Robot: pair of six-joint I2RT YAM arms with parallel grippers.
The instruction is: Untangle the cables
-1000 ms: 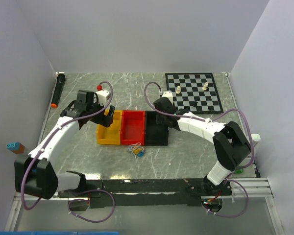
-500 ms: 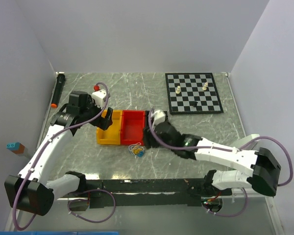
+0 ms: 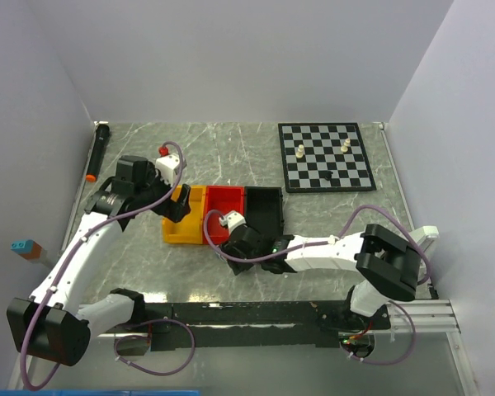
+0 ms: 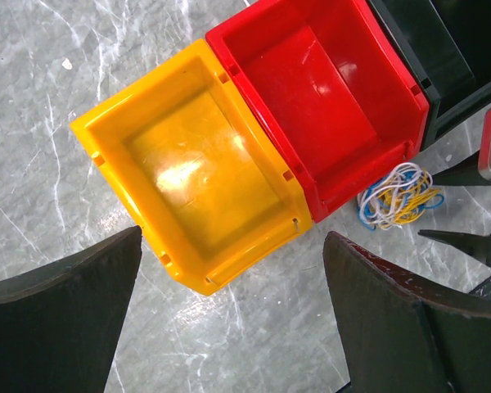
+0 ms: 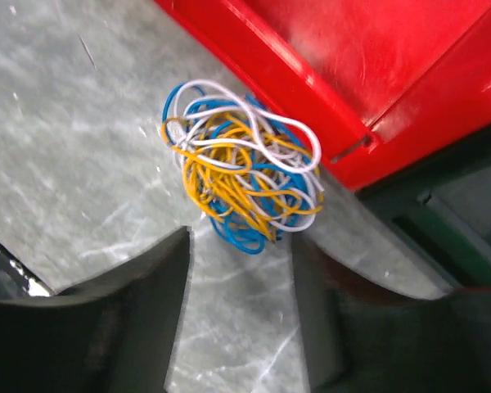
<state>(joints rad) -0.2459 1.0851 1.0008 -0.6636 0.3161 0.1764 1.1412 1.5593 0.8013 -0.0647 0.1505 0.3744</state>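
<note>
— Where's the tangle?
— The cables [image 5: 241, 184] sit in one blue, yellow and white clump on the table [image 5: 82, 147], just beside the red bin [image 5: 352, 65], outside its near wall.
— The pincers?
— The right gripper [image 5: 241, 270] is half open and empty, poised at that clump. The left gripper [image 4: 229, 270] is wide open and empty, above the yellow bin [image 4: 196, 176] that touches the red bin's side.
— Surface, room?
— Grey marbled top; plain white walls [image 3: 231, 66] rise beyond the red bin

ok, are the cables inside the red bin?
No, the cables lie in a clump on the table, just outside the wall of the red bin.
</note>
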